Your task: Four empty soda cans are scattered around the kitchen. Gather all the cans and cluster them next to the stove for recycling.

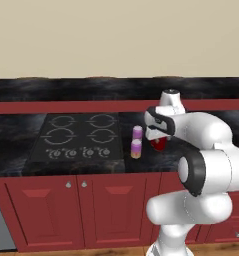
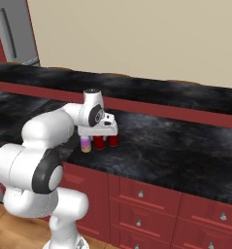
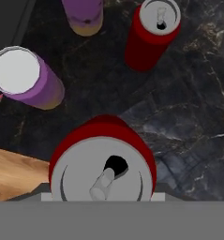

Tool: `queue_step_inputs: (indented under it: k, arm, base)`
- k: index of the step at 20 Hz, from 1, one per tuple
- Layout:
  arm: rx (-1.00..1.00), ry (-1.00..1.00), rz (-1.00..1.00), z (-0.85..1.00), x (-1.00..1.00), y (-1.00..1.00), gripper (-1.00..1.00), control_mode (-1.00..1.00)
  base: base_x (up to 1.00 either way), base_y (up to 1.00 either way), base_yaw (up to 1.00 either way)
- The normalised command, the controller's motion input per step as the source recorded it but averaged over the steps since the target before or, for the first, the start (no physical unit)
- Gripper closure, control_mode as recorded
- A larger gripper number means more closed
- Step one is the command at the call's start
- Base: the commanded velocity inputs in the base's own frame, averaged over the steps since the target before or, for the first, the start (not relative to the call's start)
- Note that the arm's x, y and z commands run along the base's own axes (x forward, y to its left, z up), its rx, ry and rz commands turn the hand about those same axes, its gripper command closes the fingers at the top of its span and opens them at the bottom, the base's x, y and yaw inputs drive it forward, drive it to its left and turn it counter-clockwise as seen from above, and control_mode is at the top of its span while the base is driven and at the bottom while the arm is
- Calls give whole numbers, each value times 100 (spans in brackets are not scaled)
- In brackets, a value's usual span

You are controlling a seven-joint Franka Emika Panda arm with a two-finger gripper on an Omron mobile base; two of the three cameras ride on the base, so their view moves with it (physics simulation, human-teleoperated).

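Note:
The black four-burner stove lies in the counter to the left. Just right of it stand two purple soda cans, with a red can to the right of them in the hand view. My gripper points down over the counter beside them, around another red soda can but not holding it. That can's silver top fills the low middle of the hand view, and my fingertips show on either side of it. The purple cans stand upright, apart from the can between my fingers. I cannot tell whether the can between my fingers touches the counter.
The black marbled countertop stretches to the right of the cans. A raised red ledge runs along its back. Red cabinets and drawers sit below the front edge. A grey fridge stands at the far left.

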Motion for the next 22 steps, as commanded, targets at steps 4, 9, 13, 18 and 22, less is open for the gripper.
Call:
queue_step_inputs:
  k: [4, 9, 13, 18, 22]
  arm:
    - [0, 4, 2, -17, 29, 0, 100, -100]
    - [0, 0, 1, -21, 22, 0, 100, -100]
    - [0, 0, 0, -25, 13, 0, 100, -100]
    - [-1, 0, 0, -23, 12, 0, 100, -100]
    - [0, 0, 0, -20, 9, 0, 100, -100]
  base:
    - [0, 0, 0]
    - [0, 0, 0]
    - [0, 0, 0]
    - [0, 0, 0]
    - [0, 0, 0]
